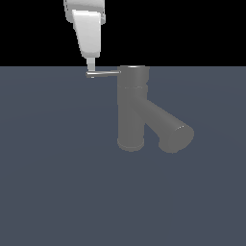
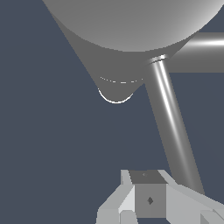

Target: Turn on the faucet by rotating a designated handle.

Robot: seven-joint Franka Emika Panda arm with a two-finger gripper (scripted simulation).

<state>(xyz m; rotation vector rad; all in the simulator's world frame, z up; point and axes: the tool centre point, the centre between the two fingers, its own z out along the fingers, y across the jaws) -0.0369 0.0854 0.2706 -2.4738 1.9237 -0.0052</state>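
The faucet (image 1: pixel 130 108) is a matte grey upright cylinder with a thick diagonal spout (image 1: pixel 169 127) pointing down toward the exterior view's right. The handle (image 1: pixel 104 73), a thin light-grey rod, sticks out from the top cap toward the exterior view's left. My white gripper (image 1: pixel 90 66) hangs from above with its fingertips at the rod's outer end, touching or almost touching it. In the wrist view the faucet cap (image 2: pixel 131 22) looms large and the handle (image 2: pixel 171 118) runs alongside my gripper (image 2: pixel 148 199), not between its fingers. The fingers look pressed together with nothing held.
The faucet stands on a plain dark blue-grey floor (image 1: pixel 57 192). Nothing else shows around it.
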